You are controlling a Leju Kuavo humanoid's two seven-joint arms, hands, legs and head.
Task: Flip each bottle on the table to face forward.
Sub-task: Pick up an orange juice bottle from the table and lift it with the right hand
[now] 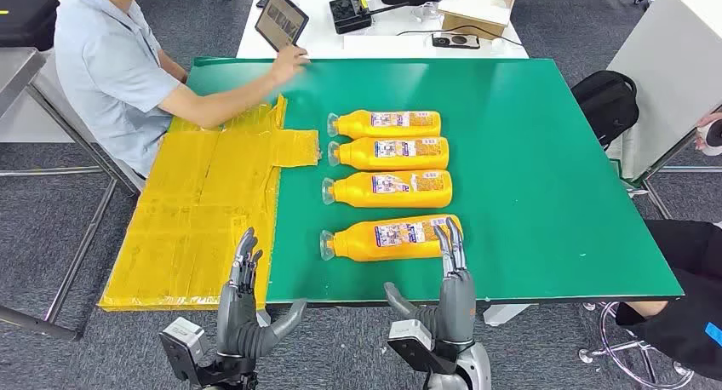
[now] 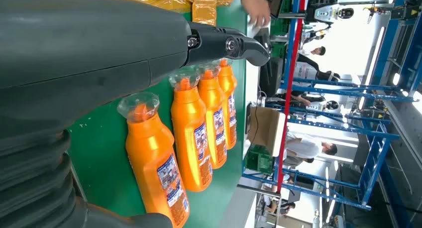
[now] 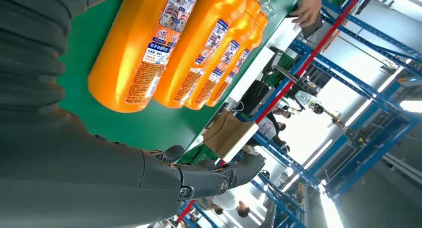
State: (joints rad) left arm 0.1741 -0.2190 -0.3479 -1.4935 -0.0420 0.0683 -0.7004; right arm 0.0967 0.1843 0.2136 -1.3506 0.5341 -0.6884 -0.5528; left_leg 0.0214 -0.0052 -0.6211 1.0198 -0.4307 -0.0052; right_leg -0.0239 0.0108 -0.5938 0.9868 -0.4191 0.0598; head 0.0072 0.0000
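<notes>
The green desk (image 1: 553, 177) is carrying everything here, and a sheet of yellow taped plastic (image 1: 204, 211) is covering its left side, hanging over the near edge. Four orange bottles (image 1: 392, 169) are lying on their sides in a neat row near the middle of the desk, caps pointing toward the yellow sheet and labels showing upward, probably laid out this way so each can be reached and turned in order. The nearest bottle (image 1: 392, 237) is lying close to the desk's front edge. The right robot hand (image 1: 451, 271) is hovering with fingers spread and grasping nothing, its fingertips overlapping that bottle's base in the head view; whether they are touching it is hard to tell. The left robot hand (image 1: 243, 296) is also released, reaching up over the yellow sheet's near edge. A seated person (image 1: 119, 75) is reaching toward a tablet (image 1: 281, 20) beyond the desk's far edge.
</notes>
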